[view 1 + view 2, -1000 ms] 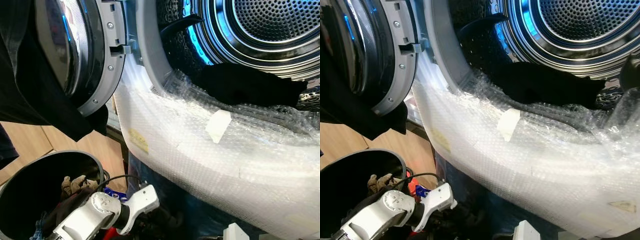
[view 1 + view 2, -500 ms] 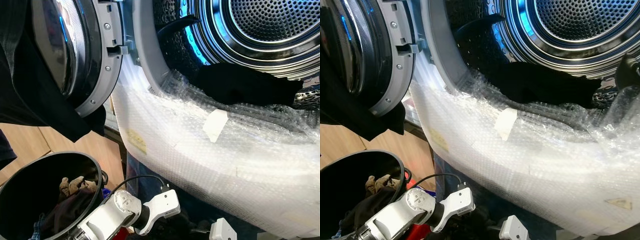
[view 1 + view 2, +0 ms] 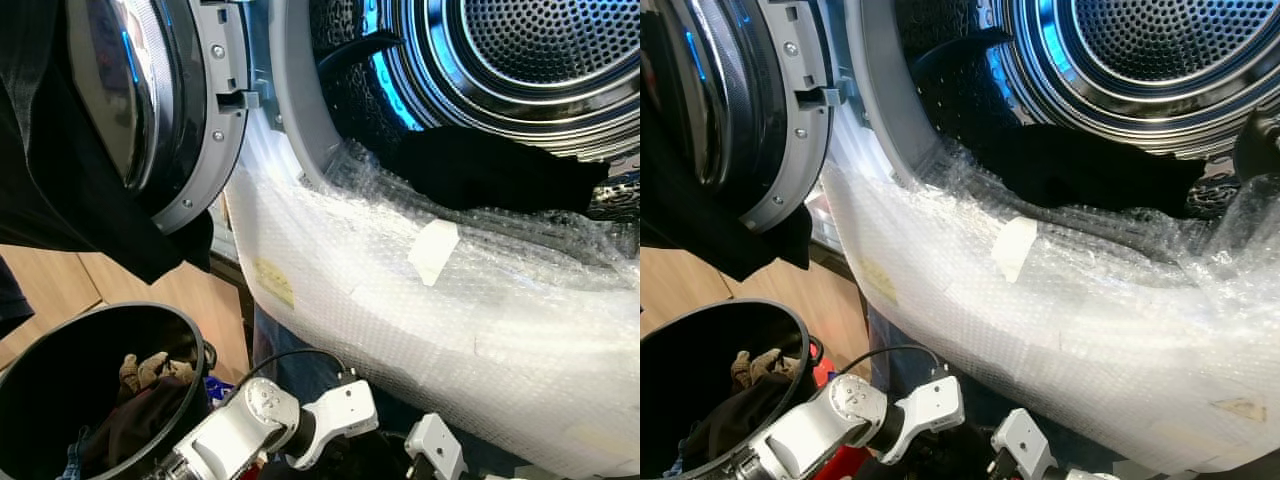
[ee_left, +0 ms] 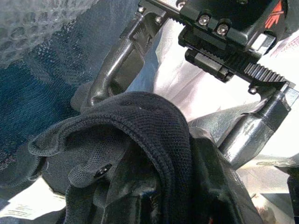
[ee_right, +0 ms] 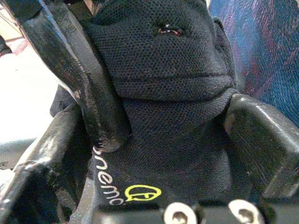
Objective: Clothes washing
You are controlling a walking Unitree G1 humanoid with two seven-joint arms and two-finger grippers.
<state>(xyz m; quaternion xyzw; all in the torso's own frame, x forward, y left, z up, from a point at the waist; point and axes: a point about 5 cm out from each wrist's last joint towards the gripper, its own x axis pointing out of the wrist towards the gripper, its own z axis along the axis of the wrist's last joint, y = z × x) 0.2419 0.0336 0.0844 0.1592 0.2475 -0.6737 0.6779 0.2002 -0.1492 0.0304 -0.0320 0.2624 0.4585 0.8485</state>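
Bubble-wrapped washer front [image 3: 430, 300], door [image 3: 150, 110] open, black cloth [image 3: 490, 170] on the drum lip. Left gripper [image 4: 154, 154] clenched on and right gripper [image 5: 154, 135] open around one black mesh garment [image 5: 163, 70], bunched between the jaws. Dark bin [image 3: 60, 380] beside the left arm.
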